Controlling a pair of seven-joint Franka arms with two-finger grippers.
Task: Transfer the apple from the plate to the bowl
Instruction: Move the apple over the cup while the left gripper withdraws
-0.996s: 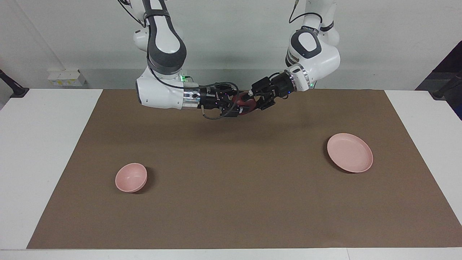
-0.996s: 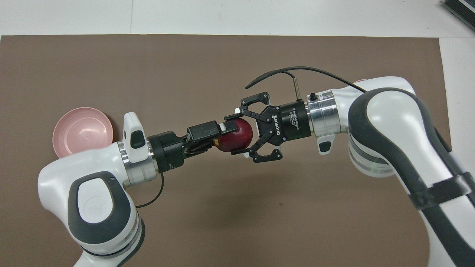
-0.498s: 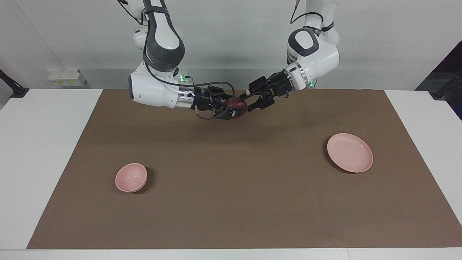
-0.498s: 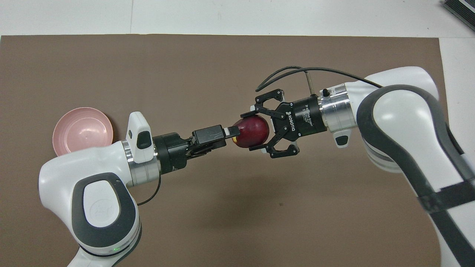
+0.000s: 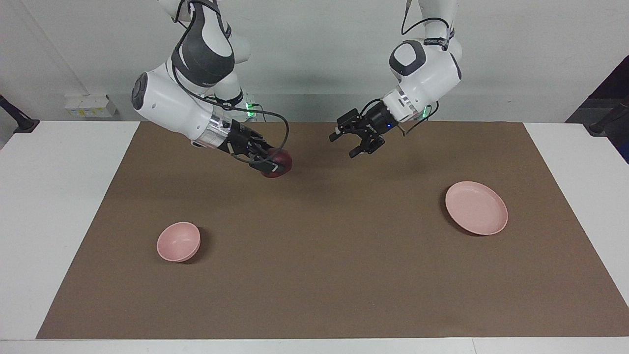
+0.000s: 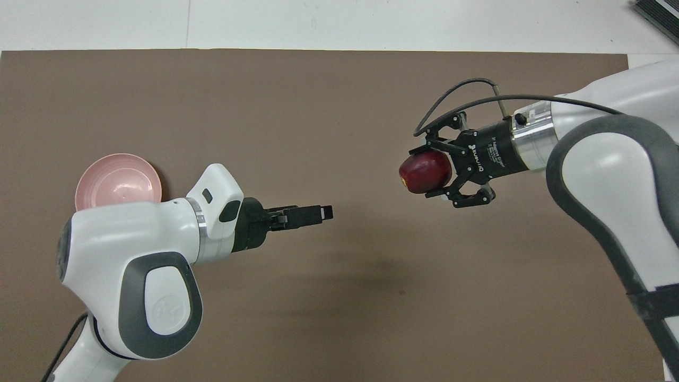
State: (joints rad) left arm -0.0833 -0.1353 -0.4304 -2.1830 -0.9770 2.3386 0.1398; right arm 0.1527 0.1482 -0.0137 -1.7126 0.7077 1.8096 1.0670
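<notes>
Even bright light, soft shadows

Right hand (image 5: 271, 164) clamped and raised; left hand (image 5: 348, 144) spread, raised.

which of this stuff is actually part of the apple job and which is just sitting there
In the job: apple, held by the right gripper; bowl; plate, bare; left gripper, open and empty.
Just there: brown mat; white table.

White arms, black cabled tools
</notes>
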